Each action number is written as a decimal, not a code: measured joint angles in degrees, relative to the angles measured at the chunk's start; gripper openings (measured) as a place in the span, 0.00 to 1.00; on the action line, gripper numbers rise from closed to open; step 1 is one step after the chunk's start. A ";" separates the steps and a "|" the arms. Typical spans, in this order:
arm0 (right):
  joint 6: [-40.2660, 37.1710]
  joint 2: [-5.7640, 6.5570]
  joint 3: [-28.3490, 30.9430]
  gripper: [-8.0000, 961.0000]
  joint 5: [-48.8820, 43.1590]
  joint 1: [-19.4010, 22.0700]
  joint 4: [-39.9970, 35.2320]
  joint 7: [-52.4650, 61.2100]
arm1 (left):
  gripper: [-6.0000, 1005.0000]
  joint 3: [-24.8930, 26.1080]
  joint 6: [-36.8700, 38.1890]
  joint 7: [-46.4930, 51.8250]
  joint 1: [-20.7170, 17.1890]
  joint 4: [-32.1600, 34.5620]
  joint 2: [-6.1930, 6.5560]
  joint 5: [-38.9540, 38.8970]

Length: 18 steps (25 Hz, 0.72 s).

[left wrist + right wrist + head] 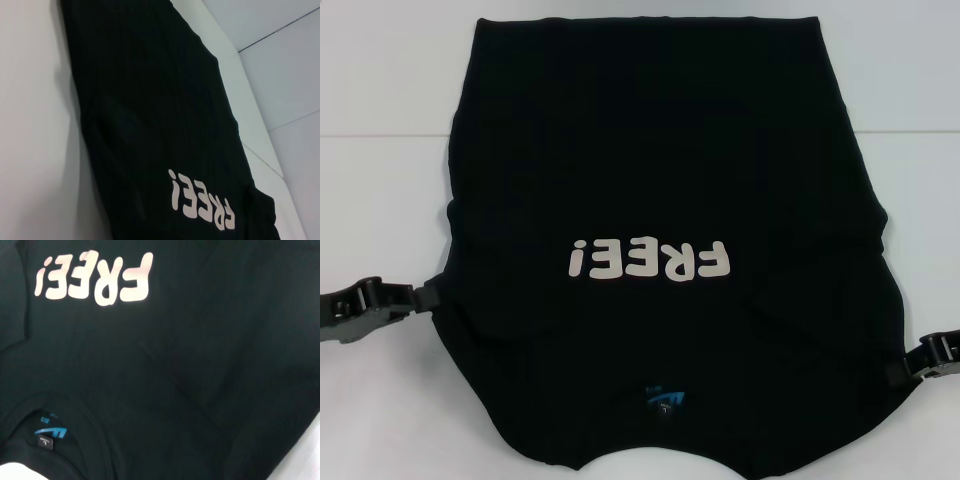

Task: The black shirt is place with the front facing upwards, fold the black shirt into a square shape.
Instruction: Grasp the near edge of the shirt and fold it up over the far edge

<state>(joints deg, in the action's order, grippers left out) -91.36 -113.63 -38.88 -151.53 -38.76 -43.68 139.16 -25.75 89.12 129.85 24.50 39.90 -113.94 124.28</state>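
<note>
Right now I have the black shirt [665, 200] lying face-up on the counter [380, 120], lettering showing, with my left hand [420, 297] touching one shoulder edge and my right hand [898, 368] touching the opposite one. My left hand is shut, apparently pinching cloth, but I cannot tell whether my right hand is spread or pinching too. If a grip catches only the top layer, I expect the fold between the hands to sag and bunch, spoiling the square.

One black shirt [660, 170], two claws: left claw [425, 297], right claw [898, 367].
</note>
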 joint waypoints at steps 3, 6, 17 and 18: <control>-0.03 0.08 0.07 0.20 0.07 0.06 0.00 -0.01 | 0.01 -0.21 0.19 -0.03 -0.19 0.00 0.10 0.26; -0.44 0.20 0.14 0.09 0.09 0.28 -0.13 -0.04 | 0.01 -0.84 0.55 -0.05 -0.61 0.00 0.34 0.51; -8.04 1.89 1.77 0.08 0.28 1.75 -3.17 -1.64 | 0.01 -1.38 8.26 -1.03 -3.21 1.76 1.34 3.46; -8.70 2.02 1.96 0.08 0.28 2.04 -3.47 -1.83 | 0.01 -1.30 10.60 -1.29 -4.21 2.91 1.40 3.46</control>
<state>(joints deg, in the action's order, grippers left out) -100.06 -111.61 -36.92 -151.25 -36.73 -47.15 137.32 -27.05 99.72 128.56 20.29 42.81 -112.54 127.75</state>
